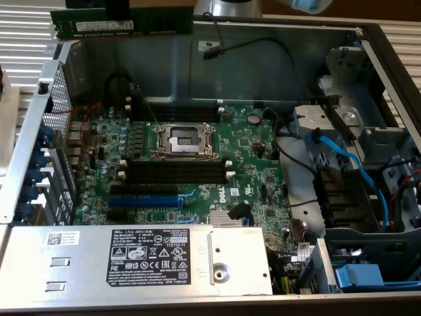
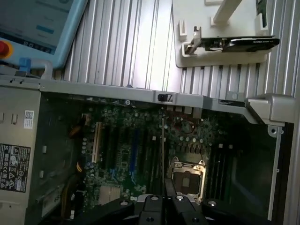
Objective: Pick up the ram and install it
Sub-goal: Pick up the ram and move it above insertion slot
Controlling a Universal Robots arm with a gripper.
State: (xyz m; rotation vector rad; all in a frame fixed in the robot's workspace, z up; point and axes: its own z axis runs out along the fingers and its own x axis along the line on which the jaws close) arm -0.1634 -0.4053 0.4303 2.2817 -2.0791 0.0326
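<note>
The gripper (image 2: 165, 200) is clamped narrowly on the ram (image 1: 122, 25), holding the green stick level in the air, clear of the open computer case (image 1: 276, 49), at the top of the exterior view toward its left. In the wrist view the stick runs edge-on out from the gripper, with the motherboard (image 1: 197, 164) and its empty black memory slots (image 1: 174, 172) well below.

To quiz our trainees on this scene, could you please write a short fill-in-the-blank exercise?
1. The gripper is shut on the ___.
2. The black memory slots on the motherboard are ___.
3. The long expansion slot is coloured ___.
Missing words: ram; empty; blue.
</note>
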